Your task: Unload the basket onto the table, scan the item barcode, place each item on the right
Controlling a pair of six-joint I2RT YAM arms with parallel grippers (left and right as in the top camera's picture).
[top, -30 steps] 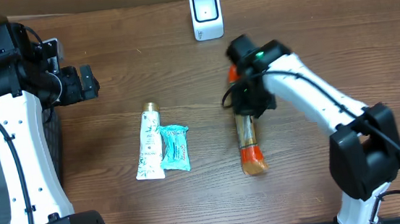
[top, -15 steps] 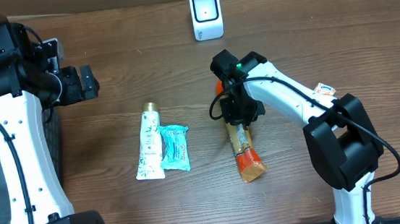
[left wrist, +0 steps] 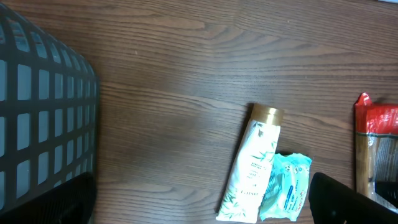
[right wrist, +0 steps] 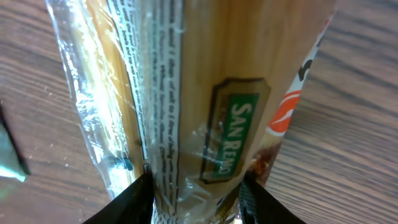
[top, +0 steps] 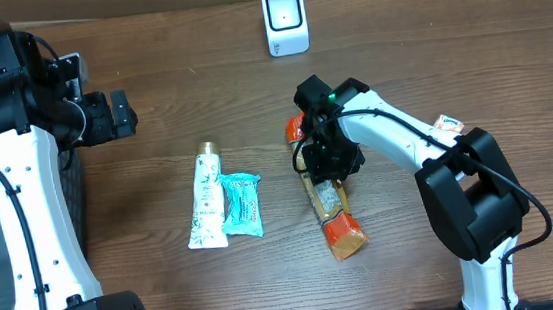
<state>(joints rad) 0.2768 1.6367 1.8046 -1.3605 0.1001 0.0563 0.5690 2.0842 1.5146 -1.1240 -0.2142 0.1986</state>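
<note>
Brown wood-grain worktop (top: 148,66) carries everything, with a white scanner (top: 285,20) standing at its far edge. The pasta pack (top: 330,208), clear film with orange-red ends, lies flat and slantwise near the middle, well apart from the scanner. The right arm (top: 406,139) leans over the pack's upper half. In the wrist view its jaws straddle the pack, one finger (right wrist: 134,199) at each side, but I cannot tell whether they press the film or stand slack. The left jaws are spread wide with nothing between them, off by the dark basket (left wrist: 43,106). A white tube (top: 204,196) and a teal sachet (top: 242,204) lie side by side, touching. I judge the step to be the pick-up for scanning: the next move calls for a firm hold, a lift, and turning the code toward the scanner's face. No barcode shows in any view. The fine print is too small to read, and the left wrist view cuts the pack off.
</note>
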